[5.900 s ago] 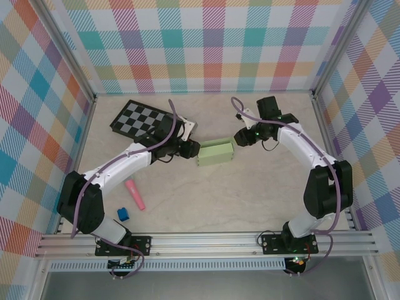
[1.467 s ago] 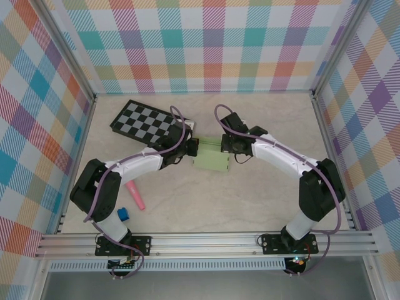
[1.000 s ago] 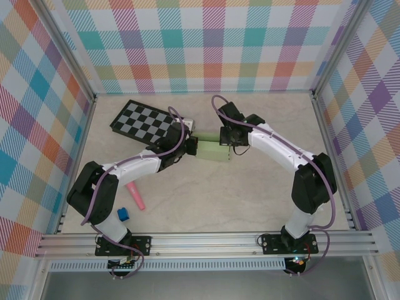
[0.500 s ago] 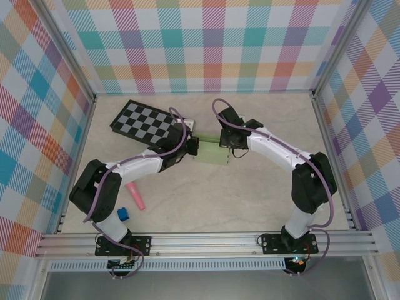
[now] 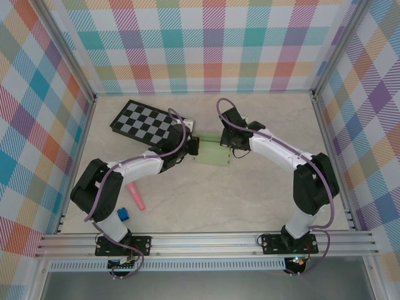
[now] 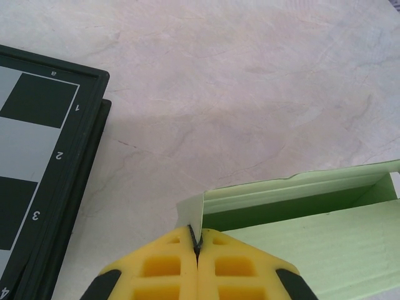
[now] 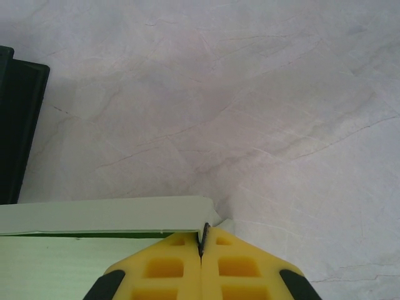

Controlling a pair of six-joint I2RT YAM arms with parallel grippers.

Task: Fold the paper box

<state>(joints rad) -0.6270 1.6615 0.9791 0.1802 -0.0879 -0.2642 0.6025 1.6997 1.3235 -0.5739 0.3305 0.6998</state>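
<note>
The paper box point(image 5: 211, 152) is a pale green open-topped tray lying on the table's middle, just right of the checkerboard. My left gripper point(image 5: 196, 147) is at its left end, and my right gripper point(image 5: 229, 147) at its right end. In the left wrist view the yellow fingers point(image 6: 156, 269) of the left gripper point(image 6: 195, 240) are shut on the box's point(image 6: 300, 215) upright end flap. In the right wrist view the right gripper point(image 7: 201, 240) is shut on the corner of the box's point(image 7: 94, 215) other end wall.
The black-and-grey checkerboard point(image 5: 145, 121) lies at the back left, its edge close to the box point(image 6: 37, 156). A pink marker point(image 5: 135, 194) and a small blue block point(image 5: 123, 214) lie near the left arm's base. Checked walls close in three sides.
Since the oldest frame both grippers have come in onto the box's ends, and the box has shifted slightly towards the back. Over the last half second almost nothing moves.
</note>
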